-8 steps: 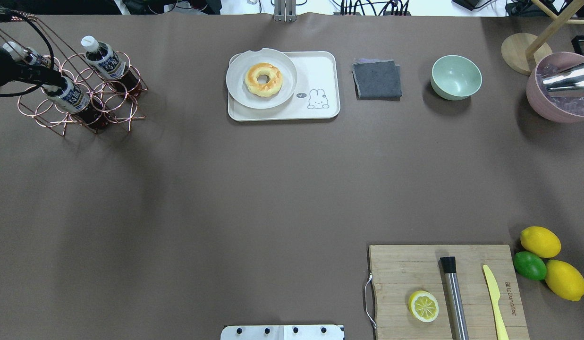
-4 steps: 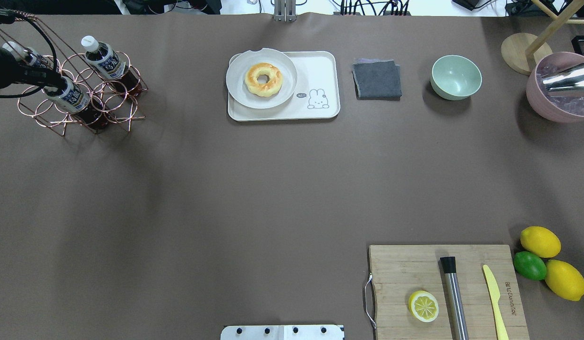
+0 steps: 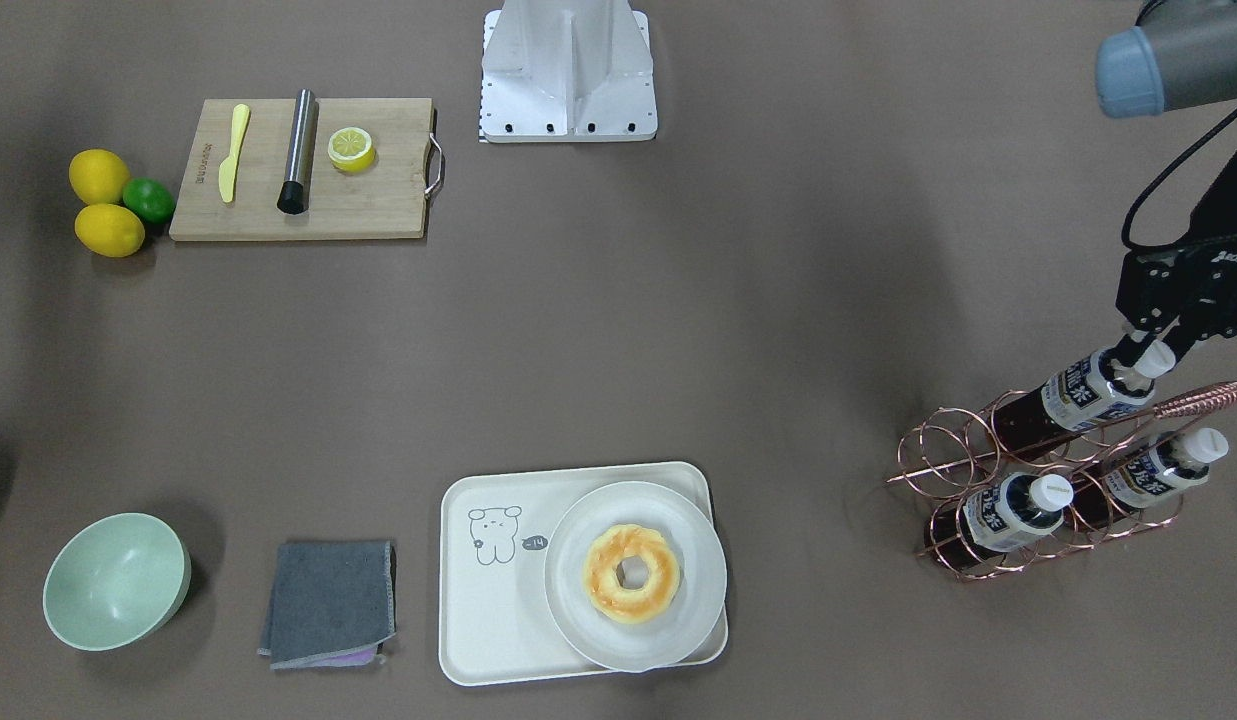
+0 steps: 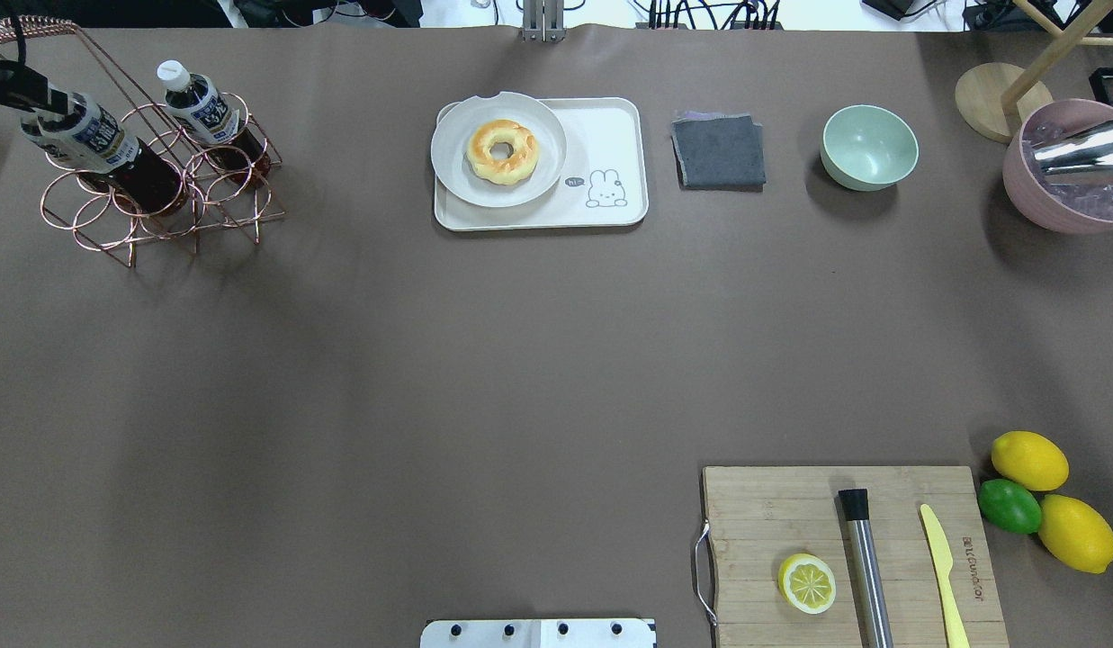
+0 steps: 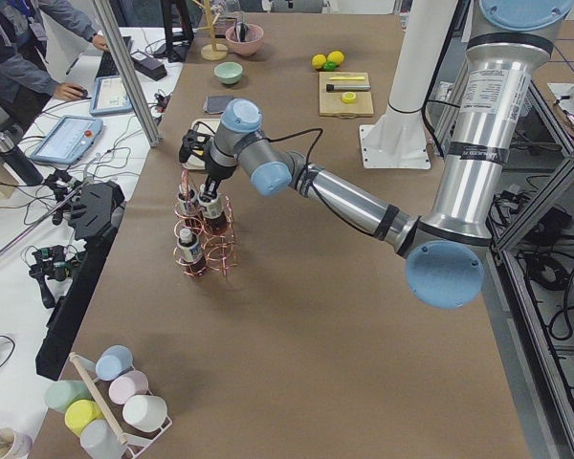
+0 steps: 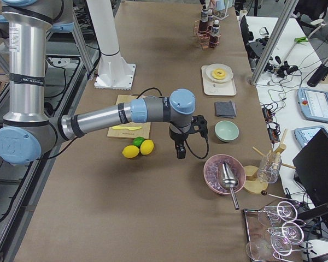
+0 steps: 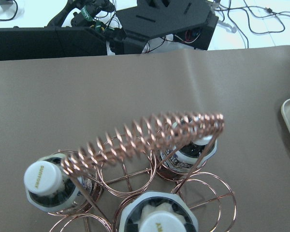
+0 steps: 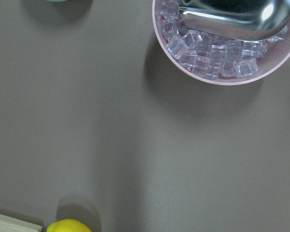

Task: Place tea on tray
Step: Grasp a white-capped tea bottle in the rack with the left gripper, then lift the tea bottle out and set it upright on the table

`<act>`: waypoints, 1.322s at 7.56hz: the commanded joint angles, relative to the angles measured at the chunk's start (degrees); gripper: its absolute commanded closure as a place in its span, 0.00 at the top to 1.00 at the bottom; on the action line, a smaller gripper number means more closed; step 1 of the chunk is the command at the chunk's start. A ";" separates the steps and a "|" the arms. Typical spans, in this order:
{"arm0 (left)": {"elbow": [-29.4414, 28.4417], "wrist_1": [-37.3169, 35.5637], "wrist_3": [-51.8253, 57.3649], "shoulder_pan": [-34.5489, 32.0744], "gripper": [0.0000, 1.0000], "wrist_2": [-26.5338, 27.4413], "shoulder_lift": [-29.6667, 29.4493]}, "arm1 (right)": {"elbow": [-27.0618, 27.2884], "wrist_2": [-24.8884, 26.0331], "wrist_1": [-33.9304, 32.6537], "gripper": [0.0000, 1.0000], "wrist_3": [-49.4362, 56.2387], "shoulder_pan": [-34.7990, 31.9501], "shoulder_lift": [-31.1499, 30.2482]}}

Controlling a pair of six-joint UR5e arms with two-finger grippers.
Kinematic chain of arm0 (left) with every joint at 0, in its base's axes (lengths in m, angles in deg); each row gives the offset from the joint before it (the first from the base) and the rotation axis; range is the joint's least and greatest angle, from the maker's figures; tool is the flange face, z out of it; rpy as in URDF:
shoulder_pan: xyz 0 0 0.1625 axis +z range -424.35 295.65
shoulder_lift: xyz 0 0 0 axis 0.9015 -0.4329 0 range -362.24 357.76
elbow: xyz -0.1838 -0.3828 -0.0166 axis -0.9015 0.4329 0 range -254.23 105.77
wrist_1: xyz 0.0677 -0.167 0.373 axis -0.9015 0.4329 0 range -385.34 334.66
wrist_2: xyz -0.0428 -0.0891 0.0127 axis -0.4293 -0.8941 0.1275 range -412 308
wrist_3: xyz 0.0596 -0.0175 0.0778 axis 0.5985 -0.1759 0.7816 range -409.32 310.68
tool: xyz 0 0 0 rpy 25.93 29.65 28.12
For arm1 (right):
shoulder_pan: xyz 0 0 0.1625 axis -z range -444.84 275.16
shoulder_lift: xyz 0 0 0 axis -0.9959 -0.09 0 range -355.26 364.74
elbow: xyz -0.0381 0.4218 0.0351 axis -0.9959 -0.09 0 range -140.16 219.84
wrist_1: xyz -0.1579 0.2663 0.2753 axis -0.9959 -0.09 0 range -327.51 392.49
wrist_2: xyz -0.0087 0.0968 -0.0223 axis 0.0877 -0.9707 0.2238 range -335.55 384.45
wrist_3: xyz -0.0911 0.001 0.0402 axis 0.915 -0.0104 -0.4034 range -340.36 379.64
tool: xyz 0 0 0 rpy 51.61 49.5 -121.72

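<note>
Three tea bottles stand in a copper wire rack [image 3: 963, 440] at the table's far left corner. My left gripper [image 3: 1143, 362] is shut on the white cap of one tea bottle [image 3: 1078, 392], which leans in its ring. That bottle also shows in the overhead view [image 4: 97, 139] and at the bottom of the left wrist view [image 7: 159, 224]. The other two bottles [image 3: 1013, 510] [image 3: 1163, 465] stay in the rack. The cream tray [image 4: 610, 117] lies at the far middle, with a white plate and a doughnut [image 4: 500, 151] on its left half. My right gripper [image 6: 180, 150] hovers near the lemons; I cannot tell whether it is open or shut.
A grey cloth [image 4: 718, 151], a green bowl [image 4: 869, 146] and a pink ice bowl [image 4: 1042, 207] with a metal scoop lie right of the tray. A wooden cutting board [image 4: 772, 513] with a lemon half, a muddler and a knife is near right, beside lemons and a lime [image 4: 1010, 506].
My left gripper has moved up and toward the overhead view's left edge with the tea bottle in it. The rack has shifted slightly with it.
</note>
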State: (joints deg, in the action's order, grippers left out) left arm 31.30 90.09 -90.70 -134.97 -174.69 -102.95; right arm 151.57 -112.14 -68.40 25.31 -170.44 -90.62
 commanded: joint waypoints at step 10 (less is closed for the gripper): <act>7.88 -48.19 -32.16 39.65 0.00 29.77 -38.14 | -0.12 -0.43 0.00 1.00 0.14 0.00 0.09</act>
State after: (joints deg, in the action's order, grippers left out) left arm 45.52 42.20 -117.26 -103.07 -151.56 -135.54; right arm 151.36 -111.99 -68.32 25.62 -170.42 -90.48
